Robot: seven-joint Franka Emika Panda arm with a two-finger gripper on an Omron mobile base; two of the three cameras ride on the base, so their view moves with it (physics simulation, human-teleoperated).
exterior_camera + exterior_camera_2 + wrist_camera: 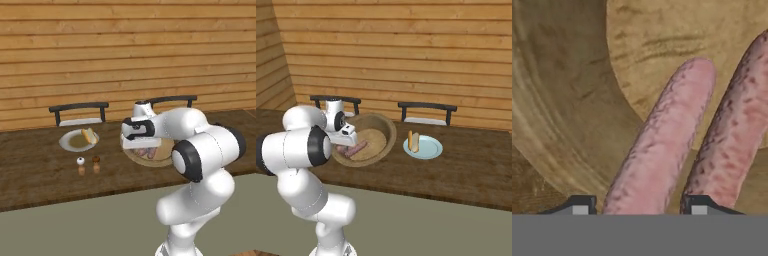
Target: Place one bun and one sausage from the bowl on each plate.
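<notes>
Two base views look forward and down from behind the arm's left and right, sharing the bowl (159, 156) and table (35, 170); the hand view sits close inside that bowl (557, 100)

The wide tan wooden bowl (381, 131) sits on the dark worktop (476, 170) with two pink, mottled sausages (662, 145) lying side by side in it, close together and angled alike. A pale plate (428, 148) beside the bowl carries a golden bun (414, 141) near its edge. In the left base view a grey plate (72, 141) also holds a bun (89, 135).
</notes>
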